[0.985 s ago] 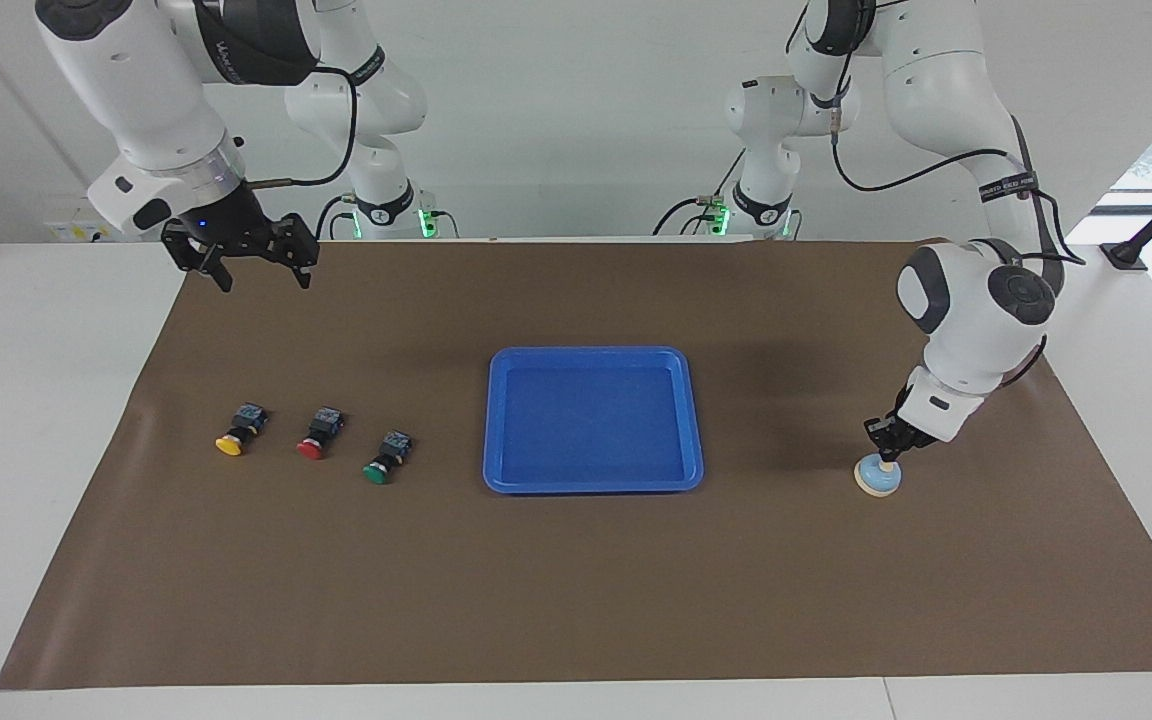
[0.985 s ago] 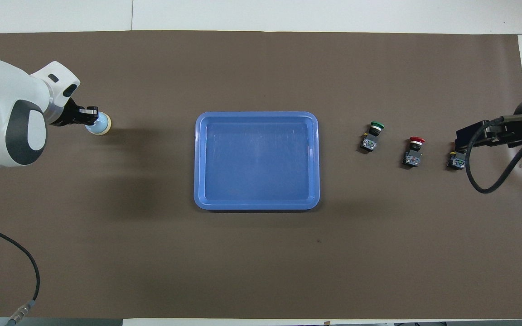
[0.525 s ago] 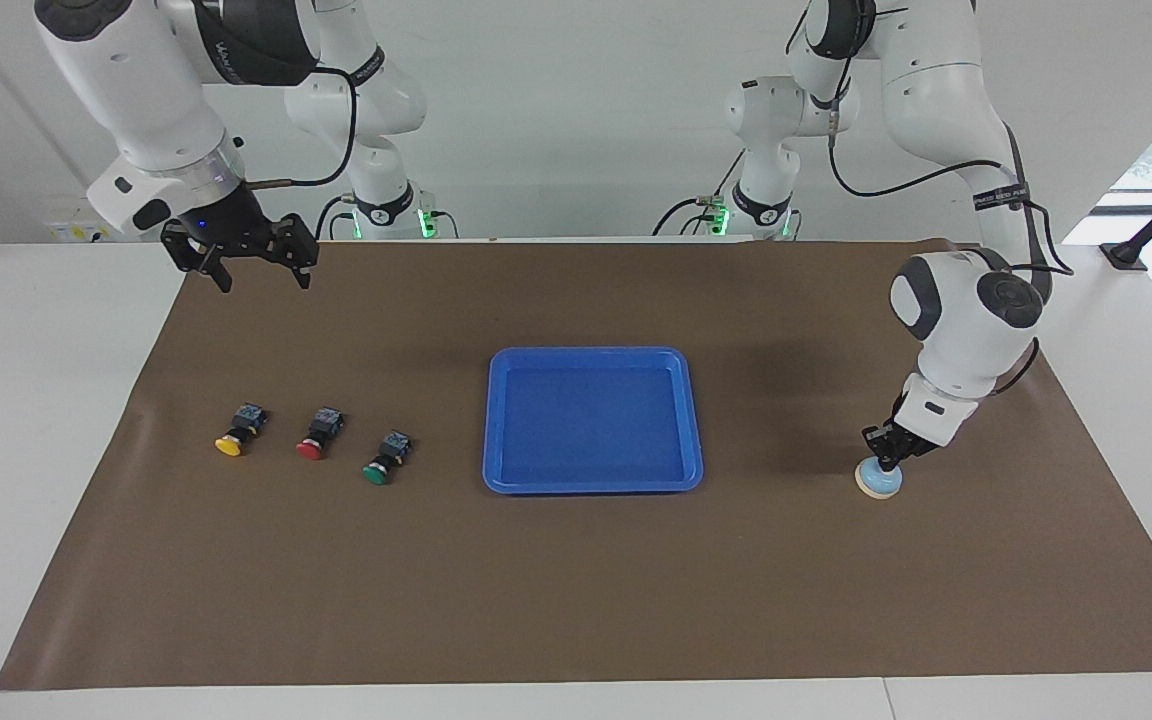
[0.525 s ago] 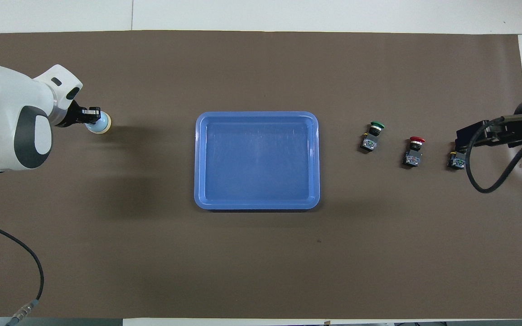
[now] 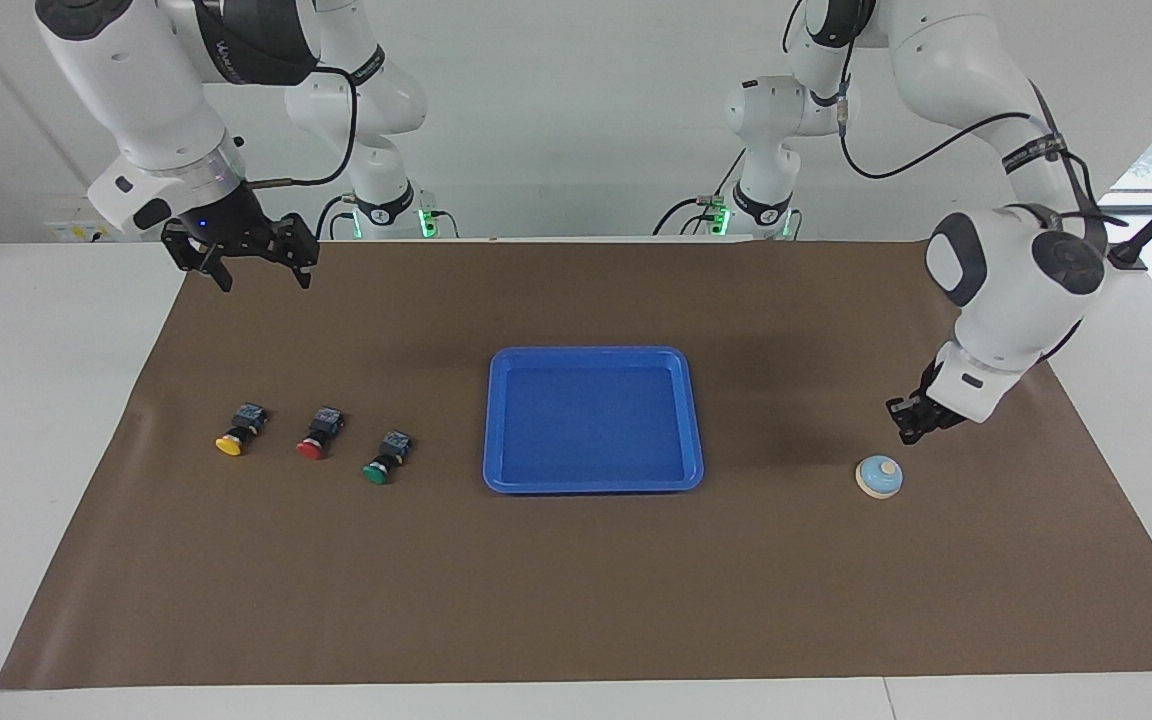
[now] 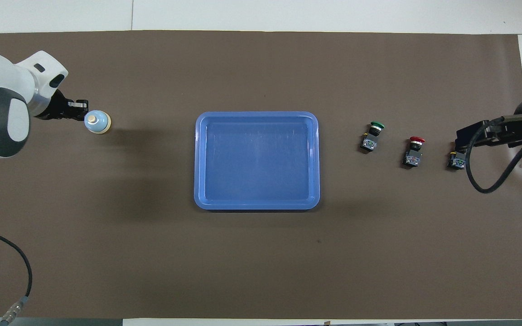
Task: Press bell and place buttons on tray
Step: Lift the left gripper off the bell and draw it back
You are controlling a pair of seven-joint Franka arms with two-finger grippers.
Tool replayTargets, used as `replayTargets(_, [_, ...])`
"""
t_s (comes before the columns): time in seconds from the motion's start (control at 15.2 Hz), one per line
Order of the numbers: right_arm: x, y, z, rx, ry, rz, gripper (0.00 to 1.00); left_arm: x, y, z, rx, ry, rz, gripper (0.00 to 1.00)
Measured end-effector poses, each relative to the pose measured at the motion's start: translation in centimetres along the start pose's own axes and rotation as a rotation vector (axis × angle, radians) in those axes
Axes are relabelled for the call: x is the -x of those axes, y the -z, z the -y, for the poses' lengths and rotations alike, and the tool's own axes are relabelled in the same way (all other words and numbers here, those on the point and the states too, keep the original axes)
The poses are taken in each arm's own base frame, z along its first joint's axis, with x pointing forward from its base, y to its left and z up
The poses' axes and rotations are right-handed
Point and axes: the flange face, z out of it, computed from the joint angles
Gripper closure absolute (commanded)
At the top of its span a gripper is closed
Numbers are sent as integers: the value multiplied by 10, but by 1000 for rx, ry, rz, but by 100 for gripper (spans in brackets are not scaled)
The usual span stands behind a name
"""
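Buttons (image 5: 313, 444) lie in a row beside the tray (image 5: 696, 420) toward my right arm's end of the bench, so the right gripper (image 5: 252, 281), spread and hanging above that end, is nearer than the left gripper (image 5: 904, 434), pressed together near the bell (image 5: 879, 477).

From overhead, the right gripper (image 6: 469, 138) covers the yellow button's (image 6: 456, 160) cap, and both arms run off the picture's edges. The left gripper's (image 5: 908, 428) fingers are close together.
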Motion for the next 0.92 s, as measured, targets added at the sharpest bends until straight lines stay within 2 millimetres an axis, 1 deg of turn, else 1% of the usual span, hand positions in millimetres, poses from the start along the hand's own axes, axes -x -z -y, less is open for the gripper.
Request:
replayTargets(0.13, [0, 0, 0, 0, 0, 0, 0, 17, 47, -3, 2, -6, -3, 0])
replayTargets(0.26, [0, 0, 0, 0, 0, 0, 0, 36, 86, -6, 3, -11, -9, 0])
replayTargets(0.33, [0, 0, 0, 0, 0, 0, 0, 47, 104, -6, 4, -12, -7, 0])
replayTargets(0.46, [0, 0, 0, 0, 0, 0, 0, 68, 131, -5, 4, -11, 8, 0])
replayTargets(0.59, [0, 1, 0, 0, 0, -1, 0, 84, 148, -5, 3, -12, 27, 0])
replayTargets(0.66, [1, 2, -1, 0, -1, -4, 0, 89, 151, -5, 3, -13, 36, 0])
replayTargets(0.79, [3, 6, -1, 0, -3, -11, 0, 94, 151, -5, 3, -14, 52, 0])
replayTargets(0.92, [5, 8, -1, 0, -3, -16, 0, 96, 146, -6, 2, -15, 78, 0])
